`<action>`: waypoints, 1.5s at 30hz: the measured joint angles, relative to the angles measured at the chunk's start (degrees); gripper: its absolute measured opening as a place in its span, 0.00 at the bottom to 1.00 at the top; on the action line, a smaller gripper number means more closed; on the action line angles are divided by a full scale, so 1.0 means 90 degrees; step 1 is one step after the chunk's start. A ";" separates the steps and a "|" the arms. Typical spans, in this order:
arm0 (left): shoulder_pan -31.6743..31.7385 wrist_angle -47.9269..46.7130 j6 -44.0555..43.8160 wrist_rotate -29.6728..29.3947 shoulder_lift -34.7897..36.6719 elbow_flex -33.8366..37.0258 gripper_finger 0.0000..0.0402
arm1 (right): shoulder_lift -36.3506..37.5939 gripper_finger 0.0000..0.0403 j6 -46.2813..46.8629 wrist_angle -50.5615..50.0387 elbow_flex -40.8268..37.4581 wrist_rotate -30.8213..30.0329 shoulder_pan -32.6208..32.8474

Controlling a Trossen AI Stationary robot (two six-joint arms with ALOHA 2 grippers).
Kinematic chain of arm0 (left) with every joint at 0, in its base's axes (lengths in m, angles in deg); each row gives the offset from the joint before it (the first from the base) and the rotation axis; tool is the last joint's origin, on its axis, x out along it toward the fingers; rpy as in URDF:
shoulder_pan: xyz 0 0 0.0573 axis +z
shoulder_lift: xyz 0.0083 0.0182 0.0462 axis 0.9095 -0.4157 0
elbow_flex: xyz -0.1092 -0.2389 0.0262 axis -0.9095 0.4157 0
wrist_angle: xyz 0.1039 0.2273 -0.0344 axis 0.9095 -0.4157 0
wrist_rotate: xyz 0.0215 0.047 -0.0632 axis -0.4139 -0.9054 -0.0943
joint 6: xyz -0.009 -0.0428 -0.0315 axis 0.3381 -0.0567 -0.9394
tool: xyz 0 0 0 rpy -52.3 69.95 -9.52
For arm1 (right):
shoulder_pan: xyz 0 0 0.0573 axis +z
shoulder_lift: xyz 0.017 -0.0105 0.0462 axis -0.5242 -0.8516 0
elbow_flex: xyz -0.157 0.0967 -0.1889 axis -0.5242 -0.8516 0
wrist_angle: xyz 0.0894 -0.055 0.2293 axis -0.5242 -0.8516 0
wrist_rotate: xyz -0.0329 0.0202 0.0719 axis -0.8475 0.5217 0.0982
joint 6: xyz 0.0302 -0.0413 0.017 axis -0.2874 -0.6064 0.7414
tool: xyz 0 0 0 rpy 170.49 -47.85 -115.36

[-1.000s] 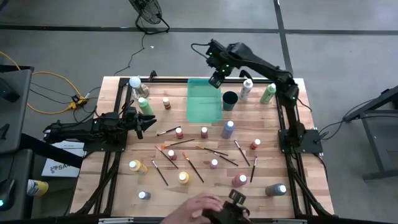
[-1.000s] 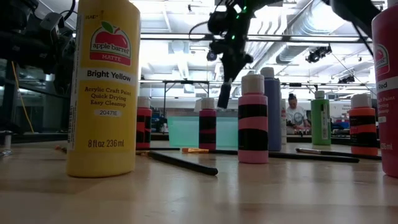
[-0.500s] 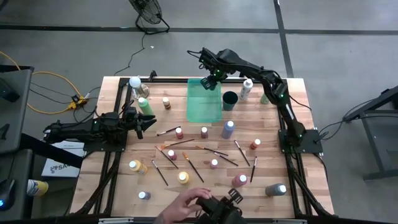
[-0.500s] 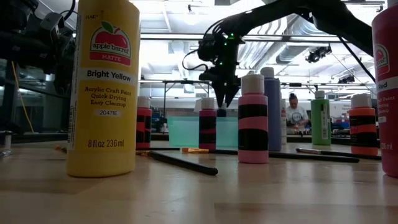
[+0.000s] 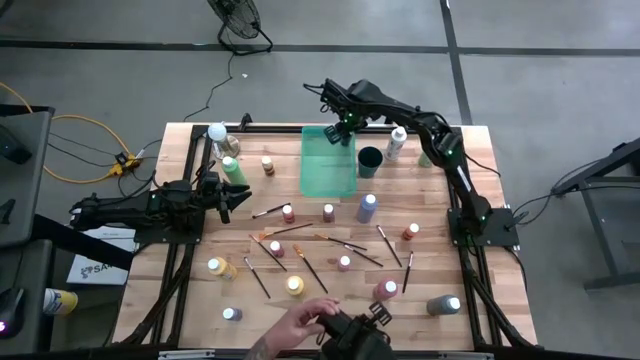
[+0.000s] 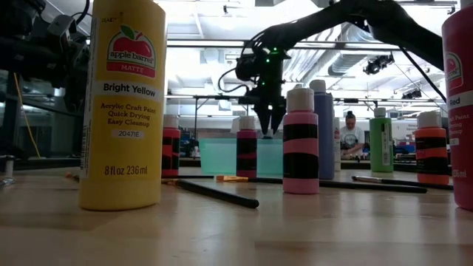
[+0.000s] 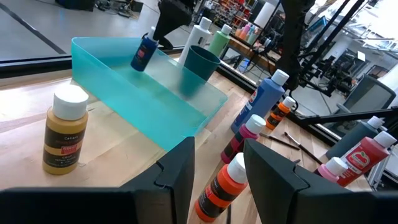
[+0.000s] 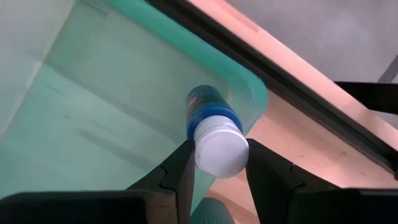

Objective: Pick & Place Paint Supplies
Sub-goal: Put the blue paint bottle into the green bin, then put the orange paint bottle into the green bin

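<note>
Right gripper [image 8: 216, 163] is pinching a blue bottle [image 8: 211, 121] over the far end of the green tray [image 5: 328, 170]. Left gripper [image 5: 226, 197] is waiting left, fingers parted, empty.

Green tray [image 5: 328, 170] interior is bare w/ open room above, except its far end, where the right hand [image 5: 341, 130] hangs w/ a blue bottle [image 8: 208, 112]. Mid surface [image 5: 450, 260] is crowded w/ upright bottles & scattered brushes [image 5: 312, 272], narrow gaps only. A person's hand [image 5: 300, 325] blocks the near edge.
</note>
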 joint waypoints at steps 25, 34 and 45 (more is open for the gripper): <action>0.0000 0.0000 0.0001 0.0001 -0.0001 0.0000 0.34 | -0.0183 0.37 0.0034 0.0221 0.0002 0.0109 -0.0087; 0.0001 0.0000 0.0002 0.0001 -0.0002 0.0000 0.34 | -0.0171 0.48 0.0037 0.0267 0.0002 -0.0063 -0.0117; 0.0000 0.0001 0.0002 0.0003 -0.0002 0.0000 0.34 | 0.0609 0.59 0.0066 -0.0612 0.0097 0.0387 -0.0074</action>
